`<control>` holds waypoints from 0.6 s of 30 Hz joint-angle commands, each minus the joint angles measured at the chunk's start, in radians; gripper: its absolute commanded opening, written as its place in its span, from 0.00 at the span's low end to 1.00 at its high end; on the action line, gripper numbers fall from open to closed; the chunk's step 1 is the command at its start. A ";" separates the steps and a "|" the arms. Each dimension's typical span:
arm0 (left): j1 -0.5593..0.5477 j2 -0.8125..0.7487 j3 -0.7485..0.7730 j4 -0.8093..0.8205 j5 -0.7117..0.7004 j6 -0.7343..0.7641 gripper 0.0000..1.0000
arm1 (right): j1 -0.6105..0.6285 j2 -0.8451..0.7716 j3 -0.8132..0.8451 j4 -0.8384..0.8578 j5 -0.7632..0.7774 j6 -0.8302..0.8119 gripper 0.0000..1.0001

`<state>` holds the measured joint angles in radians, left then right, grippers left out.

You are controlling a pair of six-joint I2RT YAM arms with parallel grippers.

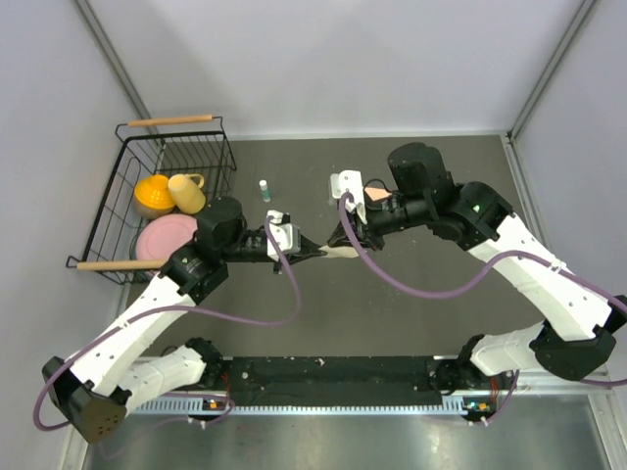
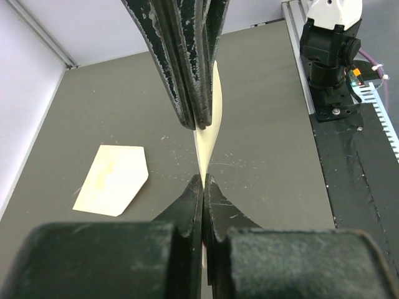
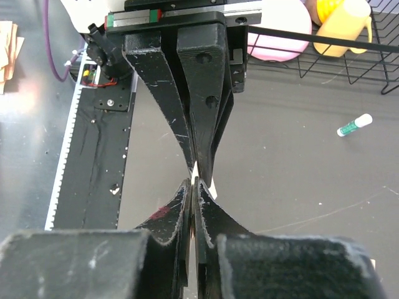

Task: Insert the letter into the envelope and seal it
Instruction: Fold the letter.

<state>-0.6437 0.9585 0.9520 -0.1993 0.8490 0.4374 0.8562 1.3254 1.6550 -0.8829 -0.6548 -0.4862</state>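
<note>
Left gripper (image 2: pixel 202 185) and right gripper (image 3: pixel 194 184) clamp cream paper sheet (image 2: pixel 215 99) near peach paper envelope (image 2: pixel 112 179); we judge insertion, sealing pending.

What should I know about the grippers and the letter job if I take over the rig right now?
Left gripper: shut on the letter, held clear of the table.
Right gripper: shut on the same letter, from the opposite side.
Envelope: flat on the table, untouched; glue stick lies apart from it.
Done: letter picked up.
Left: slide it into the envelope, then seal.
</note>
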 commanded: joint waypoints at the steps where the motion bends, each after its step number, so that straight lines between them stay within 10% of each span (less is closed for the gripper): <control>1: -0.002 -0.012 0.041 0.002 0.009 -0.017 0.00 | 0.010 -0.003 0.023 0.012 0.046 -0.018 0.00; 7: 0.001 -0.026 0.037 -0.038 0.012 0.001 0.00 | 0.006 -0.040 -0.018 0.012 0.098 -0.031 0.00; 14: -0.001 -0.037 0.027 0.017 -0.018 -0.087 0.47 | -0.014 -0.045 -0.017 0.012 0.083 -0.008 0.00; 18: -0.002 -0.011 0.053 0.110 0.002 -0.176 0.48 | -0.013 -0.034 -0.011 0.012 0.063 0.006 0.00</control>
<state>-0.6434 0.9421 0.9524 -0.2096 0.8375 0.3717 0.8478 1.3098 1.6348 -0.8841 -0.5701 -0.4957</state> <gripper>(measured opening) 0.477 0.006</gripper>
